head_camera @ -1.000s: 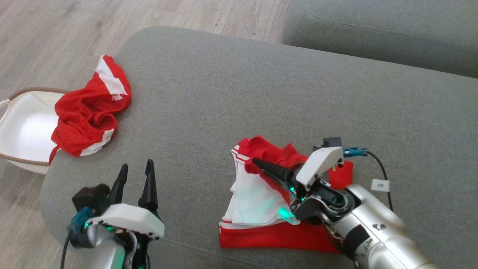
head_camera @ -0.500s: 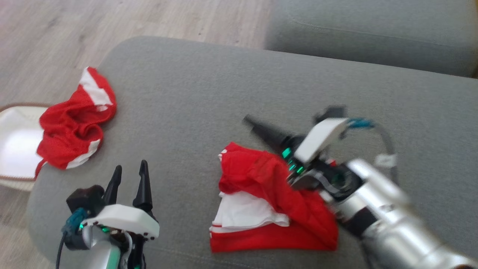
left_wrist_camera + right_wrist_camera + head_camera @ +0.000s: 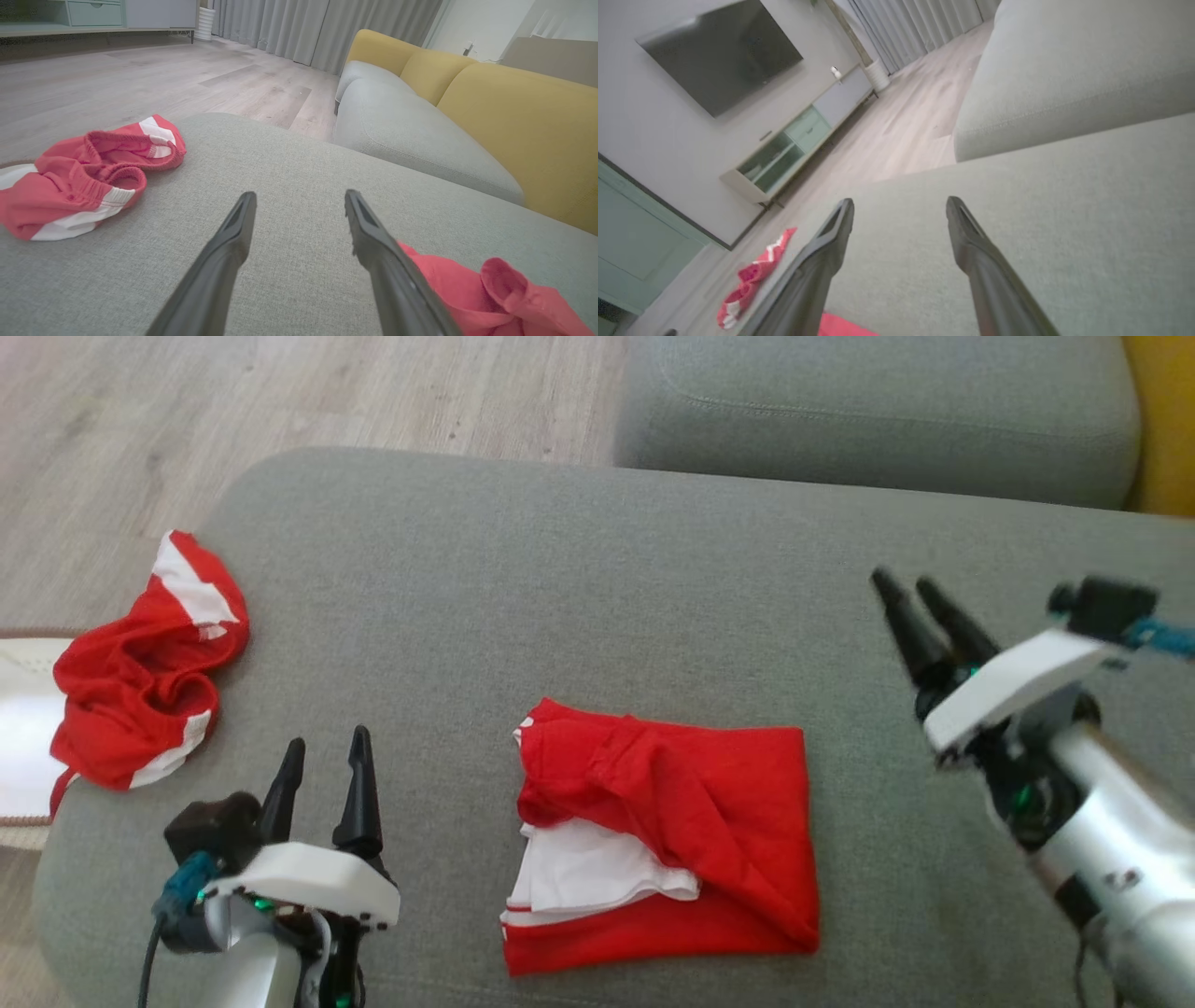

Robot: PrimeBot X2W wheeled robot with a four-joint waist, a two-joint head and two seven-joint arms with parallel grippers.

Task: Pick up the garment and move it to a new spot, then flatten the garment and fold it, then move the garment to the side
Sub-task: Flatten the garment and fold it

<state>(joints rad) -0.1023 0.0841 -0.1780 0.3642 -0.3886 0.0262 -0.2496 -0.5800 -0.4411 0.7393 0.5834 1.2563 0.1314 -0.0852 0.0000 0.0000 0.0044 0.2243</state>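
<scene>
Head view puts the folded garment (image 3: 709,803) flat on the grey cushion (image 3: 560,597), its long axis running across. It lies between the left gripper (image 3: 327,744) and the right gripper (image 3: 902,581), both spread and empty, neither clearly nearer.

Head downward, wrists low across cushion (image 3: 560,588)

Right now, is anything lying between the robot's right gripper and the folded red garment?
Nothing visible. Bare grey cushion separates the open right gripper from the folded garment; the crumpled garment lies far off at the cushion's left edge.
</scene>
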